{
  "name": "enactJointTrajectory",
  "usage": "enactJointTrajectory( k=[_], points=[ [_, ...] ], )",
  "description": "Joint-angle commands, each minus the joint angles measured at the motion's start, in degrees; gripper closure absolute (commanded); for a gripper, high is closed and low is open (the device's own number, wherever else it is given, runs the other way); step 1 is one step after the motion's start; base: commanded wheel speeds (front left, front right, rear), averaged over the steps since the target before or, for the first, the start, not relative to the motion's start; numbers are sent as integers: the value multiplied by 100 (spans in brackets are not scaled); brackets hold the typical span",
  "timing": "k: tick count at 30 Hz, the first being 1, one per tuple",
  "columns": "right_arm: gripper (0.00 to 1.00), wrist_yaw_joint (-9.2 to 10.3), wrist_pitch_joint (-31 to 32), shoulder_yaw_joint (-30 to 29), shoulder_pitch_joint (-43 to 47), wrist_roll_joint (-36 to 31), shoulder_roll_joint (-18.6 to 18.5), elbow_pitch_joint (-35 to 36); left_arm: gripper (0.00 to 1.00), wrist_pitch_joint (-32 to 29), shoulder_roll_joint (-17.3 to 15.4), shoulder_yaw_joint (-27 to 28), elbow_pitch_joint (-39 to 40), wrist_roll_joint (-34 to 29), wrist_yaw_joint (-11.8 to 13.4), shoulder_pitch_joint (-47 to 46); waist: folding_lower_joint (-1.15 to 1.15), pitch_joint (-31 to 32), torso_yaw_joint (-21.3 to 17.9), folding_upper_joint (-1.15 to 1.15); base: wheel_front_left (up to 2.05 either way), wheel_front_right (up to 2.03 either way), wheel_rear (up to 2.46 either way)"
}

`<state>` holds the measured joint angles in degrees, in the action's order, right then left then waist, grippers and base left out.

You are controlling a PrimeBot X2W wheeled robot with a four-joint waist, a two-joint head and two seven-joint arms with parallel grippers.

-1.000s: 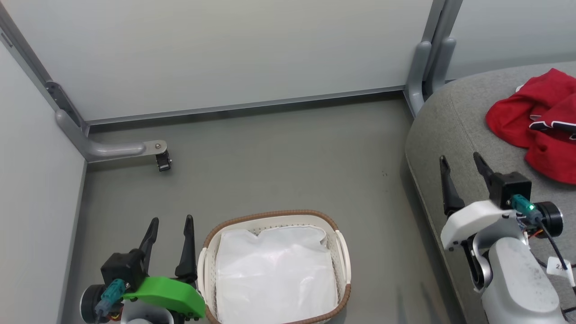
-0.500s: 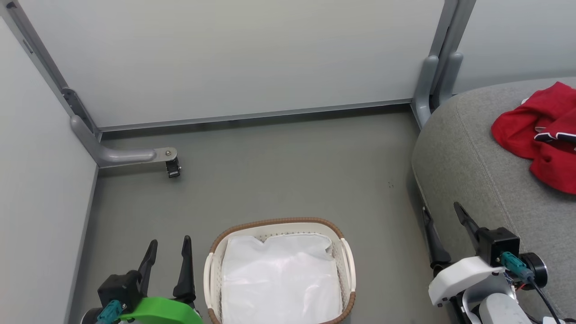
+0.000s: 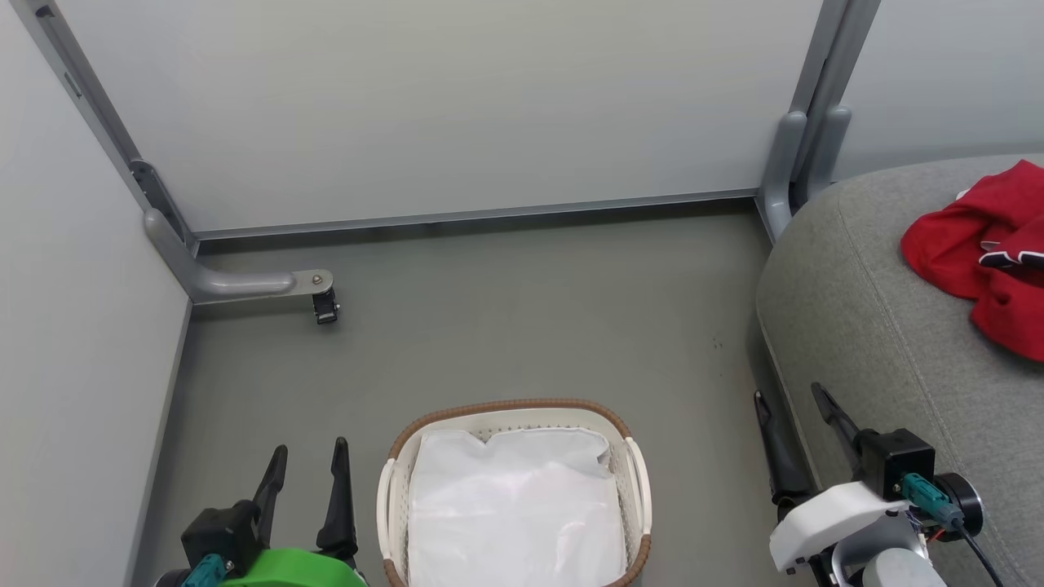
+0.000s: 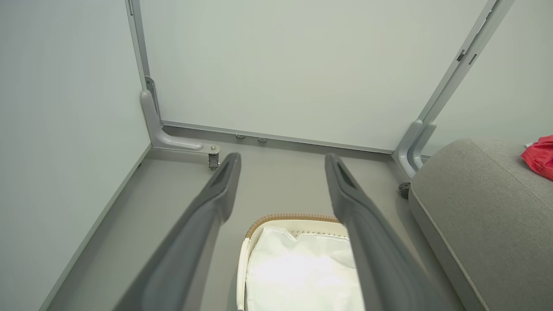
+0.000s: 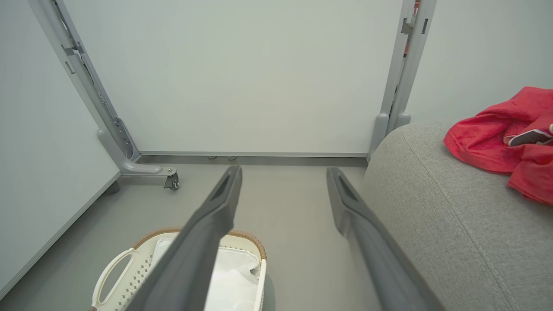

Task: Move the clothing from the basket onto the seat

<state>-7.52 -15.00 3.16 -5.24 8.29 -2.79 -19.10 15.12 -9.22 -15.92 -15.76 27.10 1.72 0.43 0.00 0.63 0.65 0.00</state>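
Note:
Red clothing lies bunched on the grey seat at the right. The cream basket with a brown rim stands on the floor at bottom centre; inside it I see only its white liner. My left gripper is open, empty, just left of the basket. My right gripper is open and empty beside the seat's front edge, well short of the clothing.
Pale partition panels wall in the grey floor at the back and left. A grey panel foot with a small black castor juts out at the left. Another panel post stands by the seat's rounded corner.
My right gripper has pulled back and down from over the seat's edge to beside it, empty. The head view has shifted, so the basket and seat sit lower and further right.

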Motion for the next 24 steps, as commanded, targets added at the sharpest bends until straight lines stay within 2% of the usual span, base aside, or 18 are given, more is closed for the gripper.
enactJointTrajectory(
  k=[1,17,18,24],
  points=[
    [0,6,-26,11,100,45,-21,27,0,4,30,34,-6,-81,-26,67,0,9,15,0,0,0,0],
    [0,6,-27,64,126,148,-21,-15,0,0,131,176,-121,-51,-144,126,0,19,34,0,0,0,0],
    [100,6,-27,54,135,155,-21,-19,100,-2,131,175,-133,-56,-153,118,0,17,37,0,0,0,0],
    [100,-1,52,63,115,273,33,-213,100,-41,144,139,-332,28,-142,37,0,18,34,0,0,0,0]
  ],
)
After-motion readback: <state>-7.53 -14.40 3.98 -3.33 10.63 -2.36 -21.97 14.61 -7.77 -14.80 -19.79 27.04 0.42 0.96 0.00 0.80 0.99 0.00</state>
